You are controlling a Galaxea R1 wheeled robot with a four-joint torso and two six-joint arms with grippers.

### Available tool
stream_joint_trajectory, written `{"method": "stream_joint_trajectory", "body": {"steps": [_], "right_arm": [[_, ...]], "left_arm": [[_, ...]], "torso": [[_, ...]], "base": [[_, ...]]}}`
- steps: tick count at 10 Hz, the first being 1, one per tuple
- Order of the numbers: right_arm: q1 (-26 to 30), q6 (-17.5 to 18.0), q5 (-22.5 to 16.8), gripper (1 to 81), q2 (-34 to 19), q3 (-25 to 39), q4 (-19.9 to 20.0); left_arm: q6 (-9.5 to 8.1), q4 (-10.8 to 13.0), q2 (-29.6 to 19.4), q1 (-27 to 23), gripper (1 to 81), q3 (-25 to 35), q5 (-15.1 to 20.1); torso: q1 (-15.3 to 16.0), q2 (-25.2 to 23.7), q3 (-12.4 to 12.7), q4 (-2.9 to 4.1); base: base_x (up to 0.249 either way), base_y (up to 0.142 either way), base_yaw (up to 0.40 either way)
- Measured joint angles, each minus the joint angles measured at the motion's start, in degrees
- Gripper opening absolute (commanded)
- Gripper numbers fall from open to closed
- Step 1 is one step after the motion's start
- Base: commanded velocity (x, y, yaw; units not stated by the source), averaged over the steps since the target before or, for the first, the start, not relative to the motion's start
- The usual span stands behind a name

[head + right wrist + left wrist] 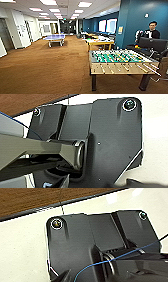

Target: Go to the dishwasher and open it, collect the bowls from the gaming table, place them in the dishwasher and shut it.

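Brown carpet (45, 67) runs down a long open office with blue walls on the right side. Up close on the right sits a wooden foosball table (120, 62) with a green field and rods. Past it is the gaming table (100, 41) — yellow frame, pale top — and whether bowls sit on it is too blurry to tell. Further back stands a blue ping-pong table (55, 37). By the blue wall is a person (152, 31) behind a dark monitor (152, 43). Can't tell how either gripper's fingers stand.
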Motion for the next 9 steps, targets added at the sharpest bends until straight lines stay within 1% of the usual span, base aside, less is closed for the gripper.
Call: {"method": "stream_joint_trajectory", "body": {"steps": [6,9], "right_arm": [[0.0,0.0,0.0,81.1,0.8,-0.2,0.0],[-0.7,0.0,-0.2,81.1,0.8,-0.3,0.0]], "left_arm": [[0.02,0.0,0.1,0.0,81.1,0.0,0.0],[0.02,0.0,0.1,0.6,81.1,0.0,0.1]], "torso": [[0.0,0.0,0.0,0.0],[-0.1,0.0,0.0,0.0]], "base": [[0.0,0.0,0.0],[0.08,0.0,0.0]]}}
